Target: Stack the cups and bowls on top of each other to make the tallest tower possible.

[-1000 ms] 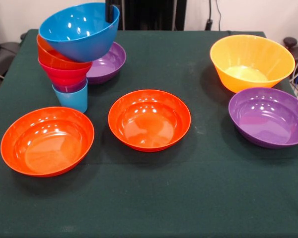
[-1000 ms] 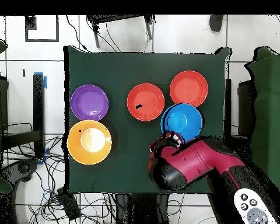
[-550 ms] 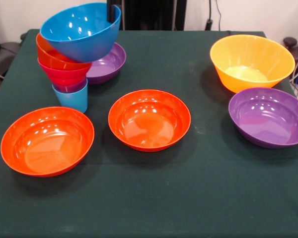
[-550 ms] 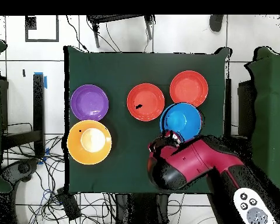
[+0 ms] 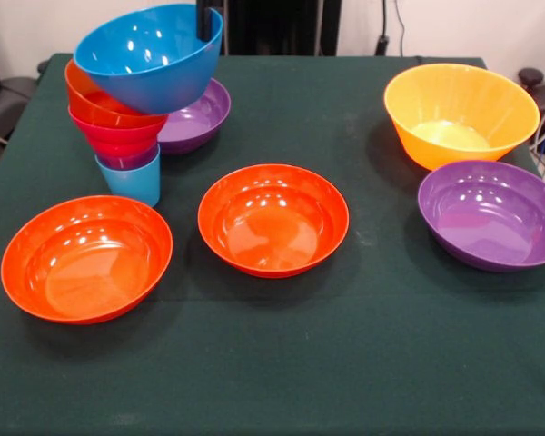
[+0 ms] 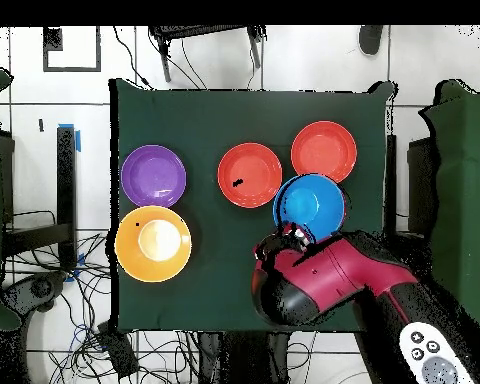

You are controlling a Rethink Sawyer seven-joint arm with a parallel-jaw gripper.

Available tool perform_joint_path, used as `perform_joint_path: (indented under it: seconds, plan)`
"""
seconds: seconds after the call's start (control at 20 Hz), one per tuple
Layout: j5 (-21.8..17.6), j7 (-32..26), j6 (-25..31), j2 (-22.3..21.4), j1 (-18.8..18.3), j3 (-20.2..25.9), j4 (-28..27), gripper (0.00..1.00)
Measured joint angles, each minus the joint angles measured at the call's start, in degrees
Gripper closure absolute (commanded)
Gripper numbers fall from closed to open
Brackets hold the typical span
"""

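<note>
The green-clothed table [image 5: 363, 363] carries everything, and the red and black arm [image 6: 324, 285] reaches over its edge in the overhead view, ending beside the blue bowl. The gripper [image 5: 203, 16] shows in the front view only as a dark post at the blue bowl's far rim; whether it is parted or closed, or has hold of the rim, cannot be told.

The tower [image 5: 132, 109] stands at the far left of the front view and leans, its top tilted to the left. Its top piece is the medium blue bowl [image 5: 150, 56], tipped so that its opening faces the camera. Under it sit a small orange bowl [image 5: 95, 104] and a small pink bowl [image 5: 118, 138], then a sliver of the purple cup [image 5: 127, 163], all nested in the light blue cup [image 5: 132, 183] that stands on the cloth.

The large yellow-orange bowl [image 5: 461, 111] sits far right, with a wide purple bowl [image 5: 490, 213] just in front of it. Two wide orange-red bowls lie nearer: one at the left [image 5: 86, 257], one in the middle [image 5: 272, 218]. A second wide purple bowl [image 5: 198, 116] rests right behind the tower, partly hidden by it
</note>
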Motion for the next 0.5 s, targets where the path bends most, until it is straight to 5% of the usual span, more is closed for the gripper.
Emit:
perform_joint_path:
  seconds: [0.5]
  plan:
    - [0.0, 0.0, 0.0, -0.6, -0.1, 1.1, 0.0, 1.00]
